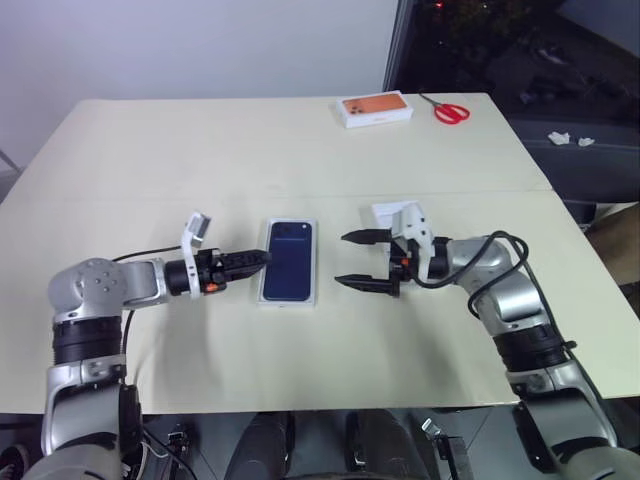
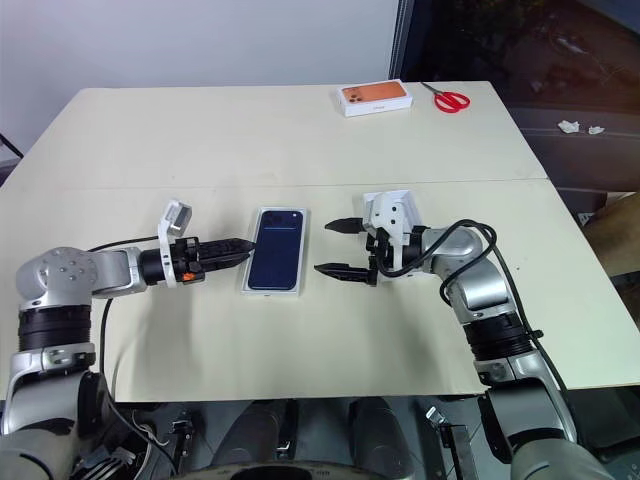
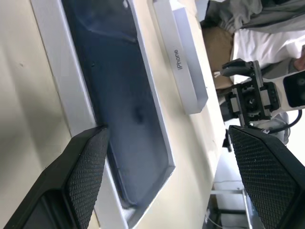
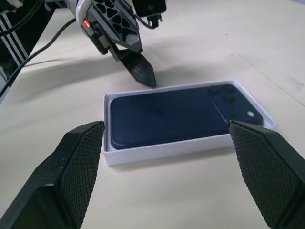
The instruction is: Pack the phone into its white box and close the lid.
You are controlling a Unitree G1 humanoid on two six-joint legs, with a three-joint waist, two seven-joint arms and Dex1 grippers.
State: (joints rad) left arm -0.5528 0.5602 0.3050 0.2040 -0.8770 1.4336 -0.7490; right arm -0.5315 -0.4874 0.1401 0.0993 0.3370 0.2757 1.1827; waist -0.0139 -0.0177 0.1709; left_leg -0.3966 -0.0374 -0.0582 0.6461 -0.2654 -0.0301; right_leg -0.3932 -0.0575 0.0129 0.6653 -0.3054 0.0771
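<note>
The dark navy phone [image 1: 288, 258] lies back up inside the shallow white box [image 4: 162, 150] at the middle of the table, camera cluster at its far end. My left gripper [image 1: 255, 260] hovers at the box's left side, pointing at it, open; the left wrist view shows its fingers [image 3: 81, 176] spread wide over the box's edge. On the box's right side my right gripper [image 1: 343, 259] faces the phone, open and empty. The lid [image 3: 183, 71], a white tray with "iPhone" on its side wall, rests just right of the box, partly hidden behind my right hand.
A white box with an orange top [image 1: 375, 109] and red-handled scissors [image 1: 450, 111] lie at the table's far right. A seam [image 1: 200, 195] runs across the tabletop behind the box. A dark floor drops off past the right edge.
</note>
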